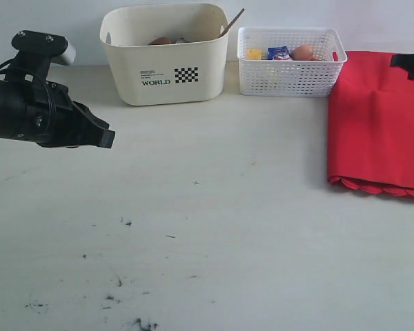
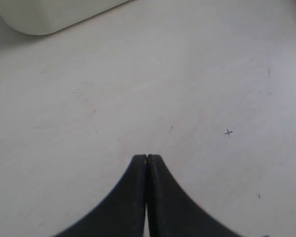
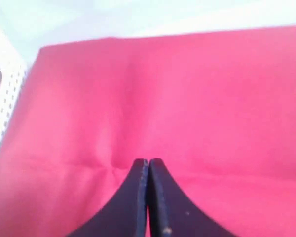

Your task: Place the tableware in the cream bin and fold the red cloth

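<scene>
Over on the left of the exterior view, the left gripper (image 1: 105, 138) hangs above the pale table (image 1: 214, 227), its black arm coming in from the edge. At the back stands the cream bin (image 1: 164, 55), checkered mark facing us. A thin wooden handle (image 1: 232, 22) pokes out over its right rim, and a brown rounded thing (image 1: 160, 41) peeks up inside, too hidden to name. Just beside the bin sits the white basket (image 1: 290, 61), holding a yellow piece (image 1: 254, 53), a blue carton (image 1: 278, 52) and an egg (image 1: 303, 52). To the right lies the red cloth (image 1: 379, 124), flat on the table against the basket, scalloped edge toward the front. The right gripper (image 1: 410, 65) shows only as a dark shape over the cloth's far corner.

Now the left wrist view: the left gripper (image 2: 147, 158) has its two black tips pressed together with nothing between them, above bare table. A rounded corner of the cream bin (image 2: 49, 15) shows, well apart from the tips.

Right wrist view: the right gripper (image 3: 148, 161) is also pinched tight, tip against tip. Red cloth (image 3: 187, 98) fills nearly the whole picture, a soft crease running close to the tips. They do not touch the fabric. A sliver of the white basket (image 3: 5, 98) sits at the cloth's edge.
</scene>
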`<action>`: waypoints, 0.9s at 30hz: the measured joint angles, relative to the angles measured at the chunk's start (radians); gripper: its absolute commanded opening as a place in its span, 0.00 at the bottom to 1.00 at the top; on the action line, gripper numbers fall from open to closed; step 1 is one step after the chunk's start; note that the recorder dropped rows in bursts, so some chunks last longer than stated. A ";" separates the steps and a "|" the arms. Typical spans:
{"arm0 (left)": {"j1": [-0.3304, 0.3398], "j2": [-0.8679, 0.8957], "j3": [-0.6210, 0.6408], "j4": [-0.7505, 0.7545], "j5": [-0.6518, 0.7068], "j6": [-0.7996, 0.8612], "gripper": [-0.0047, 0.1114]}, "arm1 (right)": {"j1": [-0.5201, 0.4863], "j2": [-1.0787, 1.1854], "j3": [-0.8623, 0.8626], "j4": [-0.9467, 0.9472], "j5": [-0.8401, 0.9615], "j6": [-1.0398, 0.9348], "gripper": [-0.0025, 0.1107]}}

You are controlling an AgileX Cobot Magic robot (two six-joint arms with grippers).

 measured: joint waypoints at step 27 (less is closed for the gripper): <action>0.000 -0.516 0.311 -0.126 -0.245 -0.002 0.06 | -0.002 -1.153 0.826 0.276 -0.110 -0.123 0.02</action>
